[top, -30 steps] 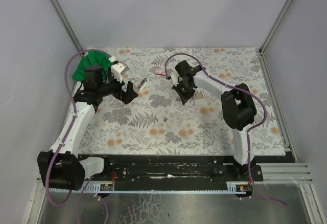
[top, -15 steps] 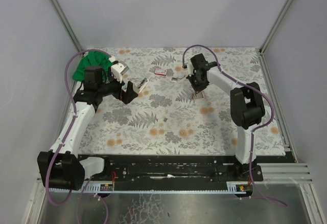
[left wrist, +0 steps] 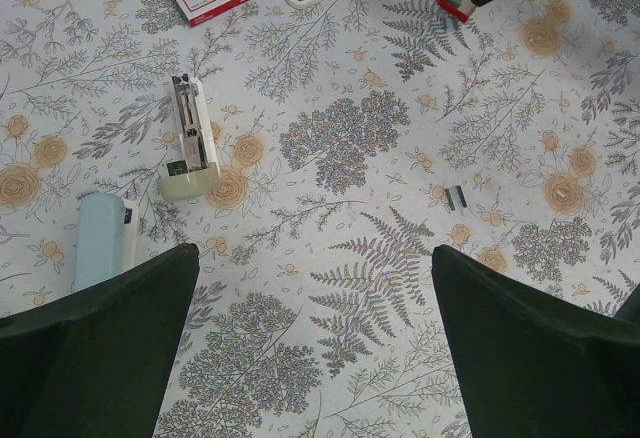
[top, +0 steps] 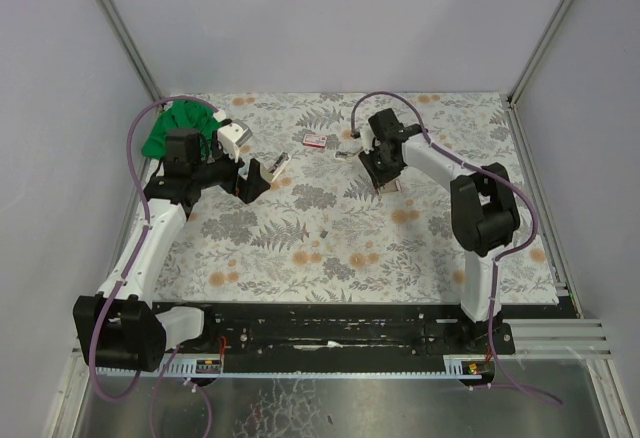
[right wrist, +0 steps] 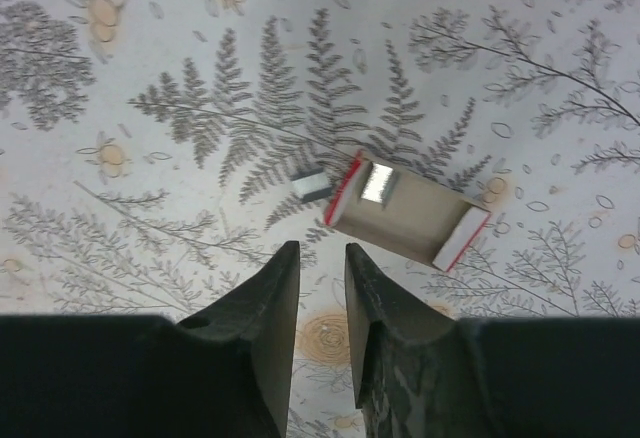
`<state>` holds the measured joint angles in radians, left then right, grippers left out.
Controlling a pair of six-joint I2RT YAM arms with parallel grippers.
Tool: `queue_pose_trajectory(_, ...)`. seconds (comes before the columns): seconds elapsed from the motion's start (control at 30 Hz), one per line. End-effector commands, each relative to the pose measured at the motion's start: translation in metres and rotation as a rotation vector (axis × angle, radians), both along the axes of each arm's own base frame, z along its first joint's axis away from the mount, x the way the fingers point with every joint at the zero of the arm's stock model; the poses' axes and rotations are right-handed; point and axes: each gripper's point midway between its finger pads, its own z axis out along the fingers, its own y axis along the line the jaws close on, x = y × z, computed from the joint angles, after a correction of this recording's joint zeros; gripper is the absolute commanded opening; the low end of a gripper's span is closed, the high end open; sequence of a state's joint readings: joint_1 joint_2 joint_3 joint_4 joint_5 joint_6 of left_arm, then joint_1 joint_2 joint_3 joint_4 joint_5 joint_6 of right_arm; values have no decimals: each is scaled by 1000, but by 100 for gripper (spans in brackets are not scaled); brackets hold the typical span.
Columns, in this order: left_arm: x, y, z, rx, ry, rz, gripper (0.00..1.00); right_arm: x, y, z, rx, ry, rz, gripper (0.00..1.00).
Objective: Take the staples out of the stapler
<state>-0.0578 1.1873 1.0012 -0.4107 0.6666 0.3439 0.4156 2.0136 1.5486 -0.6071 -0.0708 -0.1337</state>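
Short silvery strip of staples [right wrist: 378, 182] in red-edged cardboard tray [right wrist: 420, 222], mid-frame, just above right gripper [right wrist: 320, 253]; jaws slightly apart, empty.

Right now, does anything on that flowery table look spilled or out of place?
Yes. One staple strip lies alone on the cloth, apart from the rest; a small silvery bit sits just outside the open tray.

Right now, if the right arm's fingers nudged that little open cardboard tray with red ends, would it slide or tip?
Probably slide: the tray lies flat and low on the floral table, so tipping seems unlikely. It looks like thin card, likely light and easily crushed. The silvery staples inside look loose and could shift.
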Motion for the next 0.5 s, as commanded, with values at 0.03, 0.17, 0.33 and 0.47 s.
queue_pose_trajectory(0.03, 7, 0, 7, -15, -45, 1, 100, -14, 30, 19, 56, -21, 79, 35)
queue_pose_trajectory(0.17, 7, 0, 7, -15, -43, 1, 100, -29, 34, 4, 64, 41, 77, 42)
queue_pose_trajectory(0.33, 7, 0, 6, -15, -40, 1, 100, -41, 33, -13, 68, 97, 66, 47)
queue_pose_trajectory(0.47, 8, 1, 7, -13, -45, 4, 100, -42, 33, -20, 65, 111, 47, 51)
